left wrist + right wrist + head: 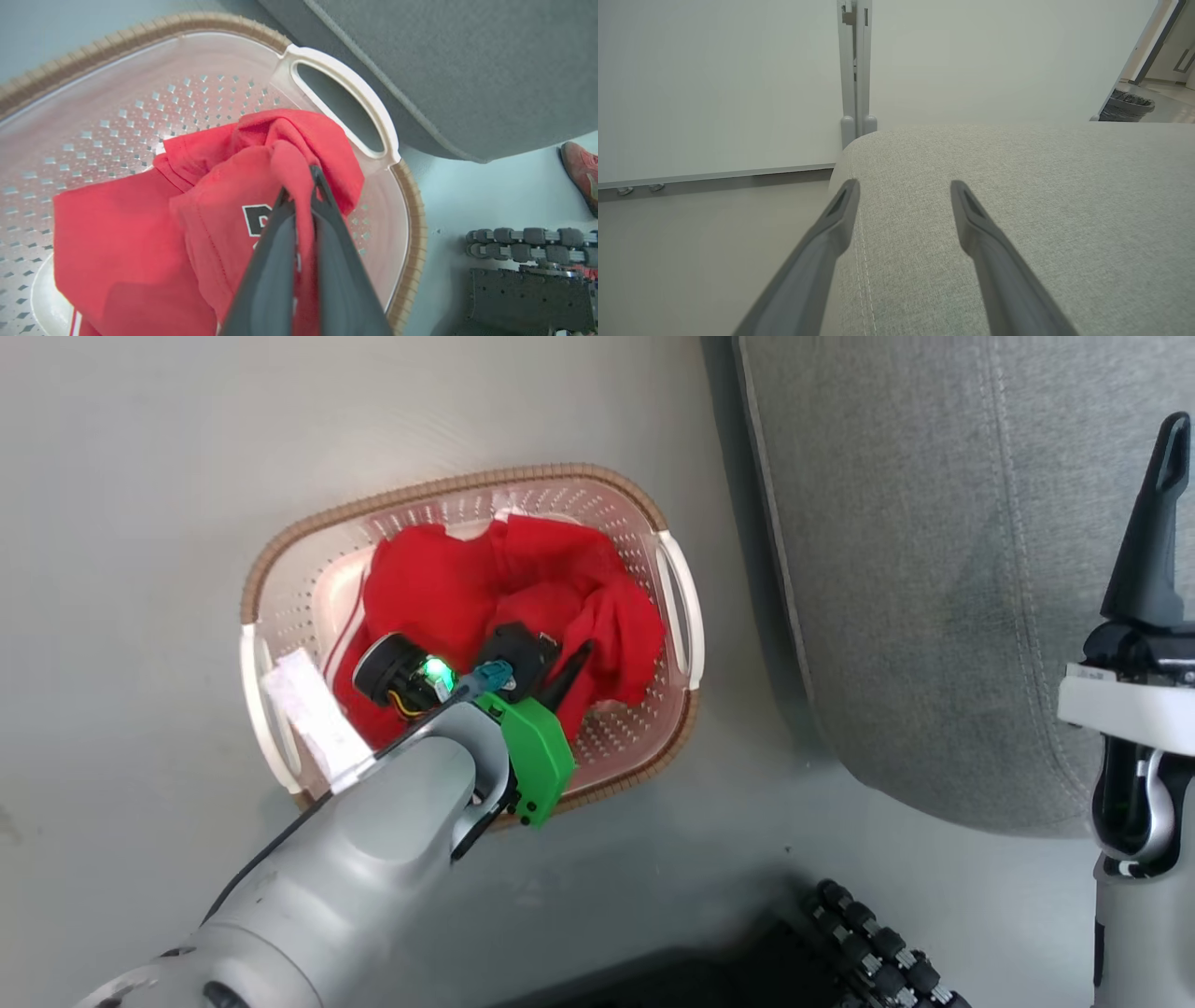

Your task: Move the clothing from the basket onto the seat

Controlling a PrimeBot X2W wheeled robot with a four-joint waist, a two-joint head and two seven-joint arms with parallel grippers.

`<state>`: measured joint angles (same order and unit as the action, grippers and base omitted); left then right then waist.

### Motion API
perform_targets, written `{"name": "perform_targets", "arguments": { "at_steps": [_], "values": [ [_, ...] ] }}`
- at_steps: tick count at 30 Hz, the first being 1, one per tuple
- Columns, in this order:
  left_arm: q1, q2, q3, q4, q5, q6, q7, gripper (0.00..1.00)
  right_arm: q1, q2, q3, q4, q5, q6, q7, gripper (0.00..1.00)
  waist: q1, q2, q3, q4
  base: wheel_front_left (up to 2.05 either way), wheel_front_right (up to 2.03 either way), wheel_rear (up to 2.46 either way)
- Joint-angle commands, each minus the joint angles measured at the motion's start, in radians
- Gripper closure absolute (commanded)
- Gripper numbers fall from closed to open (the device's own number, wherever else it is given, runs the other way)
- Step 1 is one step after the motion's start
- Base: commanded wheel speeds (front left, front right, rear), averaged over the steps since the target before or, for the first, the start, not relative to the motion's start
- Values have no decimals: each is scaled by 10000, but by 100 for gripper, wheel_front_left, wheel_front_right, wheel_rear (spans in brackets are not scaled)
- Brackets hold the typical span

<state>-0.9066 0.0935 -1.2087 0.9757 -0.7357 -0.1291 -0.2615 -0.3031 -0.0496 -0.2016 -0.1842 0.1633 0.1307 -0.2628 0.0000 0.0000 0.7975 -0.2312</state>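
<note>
The red clothing [485,588] lies bunched inside the cream perforated basket [653,537] on the floor, left of the grey seat [934,569]. My left gripper [574,667] reaches down into the basket. In the left wrist view that left gripper [299,186] is shut on a raised fold of the clothing [215,205], which bears a black printed letter. A white striped edge [74,322] peeks out at the bottom left. The basket [345,93] handle sits close to the seat [467,70]. My right gripper [903,186] hangs open over the seat [1041,210]; its fingers [1153,523] show at the right edge.
A white strip on my left arm juts out over the basket's left end. My wheeled base [878,952] sits at the bottom of the head view. A red shoe [581,170] stands on the floor beyond the seat corner. A white wall panel [714,84] and a bin [1129,105] stand behind the seat.
</note>
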Motion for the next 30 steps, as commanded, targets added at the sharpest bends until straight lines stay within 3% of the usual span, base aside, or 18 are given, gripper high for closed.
{"name": "perform_targets", "arguments": {
  "at_steps": [1,9,17,30],
  "values": [
    [343,196,369,-397,111,-23,-38,100,256,-14,26,40,-125,1,-31,0,0,0,-1043,398,0,0,0],
    [2544,589,3348,-3366,1606,361,-31,100,1159,-19,322,222,-511,1,-31,0,0,0,-3422,964,0,0,0],
    [4993,159,6074,-5709,3101,180,-31,100,2301,-19,805,537,-815,1,-31,0,0,0,-5653,1448,0,0,0],
    [6474,-242,8161,-7759,4376,-24,-33,100,3493,-19,1715,881,-831,1,-31,0,0,0,-7639,1521,0,0,0]
  ]
}}
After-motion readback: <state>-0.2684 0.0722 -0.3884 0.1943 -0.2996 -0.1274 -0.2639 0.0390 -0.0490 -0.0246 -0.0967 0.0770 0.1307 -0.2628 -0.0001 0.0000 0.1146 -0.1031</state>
